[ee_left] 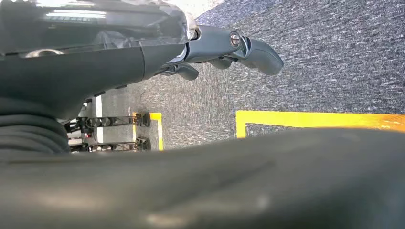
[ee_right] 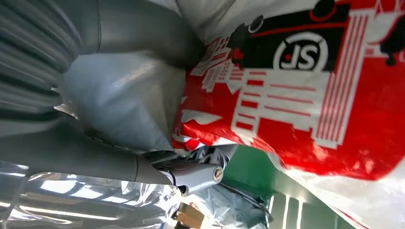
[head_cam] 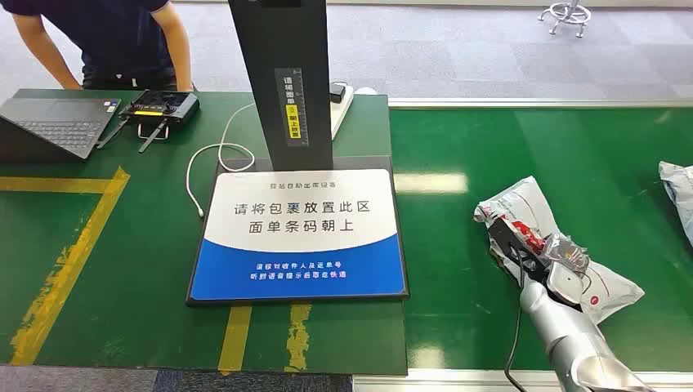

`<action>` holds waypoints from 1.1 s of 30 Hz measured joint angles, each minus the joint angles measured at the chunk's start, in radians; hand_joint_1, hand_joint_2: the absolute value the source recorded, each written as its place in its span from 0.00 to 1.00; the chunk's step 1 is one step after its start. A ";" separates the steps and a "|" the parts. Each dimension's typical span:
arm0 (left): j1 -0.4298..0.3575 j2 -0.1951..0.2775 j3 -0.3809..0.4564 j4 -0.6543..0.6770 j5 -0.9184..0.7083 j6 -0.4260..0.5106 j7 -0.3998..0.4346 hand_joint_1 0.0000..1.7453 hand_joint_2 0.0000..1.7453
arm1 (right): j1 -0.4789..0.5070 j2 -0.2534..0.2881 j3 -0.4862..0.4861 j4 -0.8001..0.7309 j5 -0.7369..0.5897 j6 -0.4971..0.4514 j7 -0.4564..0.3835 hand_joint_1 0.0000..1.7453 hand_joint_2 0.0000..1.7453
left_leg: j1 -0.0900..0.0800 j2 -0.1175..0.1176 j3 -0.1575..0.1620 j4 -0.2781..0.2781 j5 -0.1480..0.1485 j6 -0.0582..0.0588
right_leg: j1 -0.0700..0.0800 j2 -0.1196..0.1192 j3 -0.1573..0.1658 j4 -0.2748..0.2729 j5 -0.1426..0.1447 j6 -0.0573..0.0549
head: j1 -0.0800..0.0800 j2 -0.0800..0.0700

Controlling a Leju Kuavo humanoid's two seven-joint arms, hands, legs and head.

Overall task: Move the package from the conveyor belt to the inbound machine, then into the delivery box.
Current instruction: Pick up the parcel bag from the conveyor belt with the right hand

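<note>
Package: a crumpled grey-white mailer bag (head_cam: 564, 245) with red and black print is seen lying on the green conveyor belt (head_cam: 572, 147), to the right of the scanning station; in the right wrist view its red and black printed face (ee_right: 305, 95) is pressed close against the camera.
Right robot hand: the right robot hand (head_cam: 535, 245) is laid on the package at the end of the silver arm (head_cam: 572, 335), with dark fingers spread over the bag's printed part; in the right wrist view the grey thumb (ee_right: 143, 28) and a lower finger (ee_right: 191, 171) are seen on either side of the bag, so the bag is taken as clamped between them.
Left robot hand: the left robot hand (ee_left: 224, 47) is seen in its wrist view above grey carpet (ee_left: 334, 52) marked with yellow tape; its dark fingers are loosely extended and nothing is held.
Inbound machine: a flat blue and white plate with Chinese lettering (head_cam: 298, 233) is set on the green bench (head_cam: 98, 269), left of the belt, with a black post (head_cam: 282, 82) standing at its rear edge and a white cable (head_cam: 196, 175) curling beside it.
Second parcel: a grey bag (head_cam: 678, 196) is cut off by the picture's right edge, on the belt, well apart from the held package.
Bench surroundings: a laptop (head_cam: 53, 122) and a black router (head_cam: 159, 106) are placed at the far left corner, and a person in a dark shirt (head_cam: 114, 37) is leaning over them.
</note>
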 joint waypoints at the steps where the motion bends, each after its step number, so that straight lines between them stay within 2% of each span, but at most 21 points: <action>1: 0.000 0.000 0.000 0.000 0.000 0.000 0.000 0.00 0.00 | 0.000 0.000 -0.001 0.000 0.002 -0.005 -0.004 1.00 1.00 | 0.000 0.000 0.000 0.000 0.000 0.000 | 0.000 0.000 0.000 0.000 0.000 0.000 | 0.000 0.000; 9: 0.000 0.000 0.000 0.000 -0.001 0.000 -0.001 0.00 0.00 | 0.013 0.012 -0.018 -0.017 0.022 -0.109 -0.064 1.00 1.00 | 0.000 0.000 0.000 0.000 0.000 0.000 | 0.000 0.000 0.000 0.000 0.000 0.000 | 0.000 0.000; 16: 0.000 0.000 0.001 0.000 -0.001 0.000 -0.002 0.00 0.00 | 0.022 0.047 -0.029 -0.097 0.056 -0.205 -0.150 1.00 1.00 | 0.000 0.000 -0.001 0.000 0.000 0.000 | 0.000 0.000 -0.001 0.000 0.000 0.000 | 0.000 0.000; 25: 0.000 0.000 0.006 0.000 -0.001 -0.001 -0.002 0.00 0.00 | 0.049 0.094 -0.043 -0.245 0.081 -0.218 -0.196 1.00 1.00 | 0.000 0.000 -0.001 0.000 0.000 0.000 | 0.000 0.000 -0.001 0.000 0.000 0.000 | 0.000 0.000; 28: 0.000 0.000 0.008 0.000 -0.001 -0.002 -0.003 0.00 0.00 | 0.064 0.106 -0.044 -0.288 0.073 -0.228 -0.240 1.00 1.00 | 0.000 0.000 -0.001 0.000 0.000 0.000 | 0.000 0.000 -0.001 0.000 0.000 0.000 | 0.000 0.000; 33: 0.000 0.000 0.015 0.000 0.000 -0.006 -0.006 0.00 0.00 | 0.139 0.152 -0.041 -0.481 0.045 -0.177 -0.311 1.00 1.00 | 0.000 0.000 -0.001 -0.001 0.000 0.000 | 0.000 0.000 -0.001 0.000 0.000 0.000 | 0.000 0.000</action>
